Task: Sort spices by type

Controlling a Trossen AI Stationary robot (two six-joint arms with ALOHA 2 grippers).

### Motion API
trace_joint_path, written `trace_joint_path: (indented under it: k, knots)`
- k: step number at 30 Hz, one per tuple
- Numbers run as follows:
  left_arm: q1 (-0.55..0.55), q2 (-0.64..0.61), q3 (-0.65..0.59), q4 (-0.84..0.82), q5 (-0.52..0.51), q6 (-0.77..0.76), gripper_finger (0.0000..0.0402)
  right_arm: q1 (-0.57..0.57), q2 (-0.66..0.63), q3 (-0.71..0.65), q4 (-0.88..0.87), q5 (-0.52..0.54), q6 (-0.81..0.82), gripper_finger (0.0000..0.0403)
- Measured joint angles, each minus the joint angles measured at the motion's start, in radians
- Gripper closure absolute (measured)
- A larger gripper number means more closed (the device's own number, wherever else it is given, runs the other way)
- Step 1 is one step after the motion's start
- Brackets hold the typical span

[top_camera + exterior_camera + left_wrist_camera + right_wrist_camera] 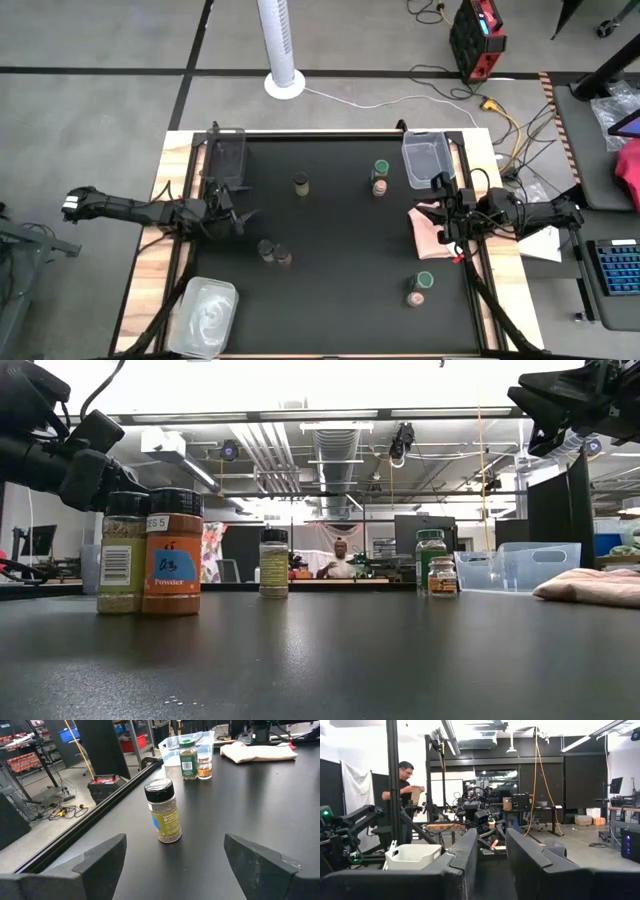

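Note:
Several small spice jars stand upright on the black table. A dark-lidded jar (pixel 301 184) stands alone at the far middle. Farther right stand a green-lidded jar (pixel 380 168) and a pinkish-topped one (pixel 380 188). Two dark-lidded jars (pixel 274 252) stand left of centre, and a green-lidded (pixel 424 281) and a pinkish-topped jar (pixel 415 297) at the near right. My left gripper (pixel 238 215) waits open at the table's left, the lone jar (pixel 162 810) ahead of its fingers (pixel 107 852). My right gripper (pixel 440 218) hovers at the right, a narrow gap (pixel 491 840) between its fingers, holding nothing.
Clear plastic tubs stand at the far left (pixel 228 155), the far right (pixel 428 158) and the near left corner (pixel 205 315). A pink cloth (pixel 428 230) lies under my right gripper. A person stands in the room beyond the table (pixel 405 785).

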Motion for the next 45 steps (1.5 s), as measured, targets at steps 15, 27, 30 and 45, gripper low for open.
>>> trace_joint_path:
  k: [15, 27, 30, 45]
  knots:
    - [0.0, 0.0, 0.0, 0.0, 0.0, 0.0, 0.0082, 0.0, 0.0, 0.0, 0.0, 0.0, 0.0, 0.0341]
    - [0.0, 0.0, 0.0, 0.0, 0.0, 0.0, 0.0082, 0.0, 0.0, 0.0, 0.0, 0.0, 0.0, 0.0331]
    - [0.0, 0.0, 0.0, 0.012, 0.0, -0.003, 0.0082, 0.0, 0.0, 0.0, 0.0, 0.0, 0.0, 0.0324]
    - [0.002, 0.0, 0.0, 0.074, -0.162, 0.108, 0.0082, 0.003, 0.003, 0.002, 0.015, -0.012, -0.003, 0.0313]
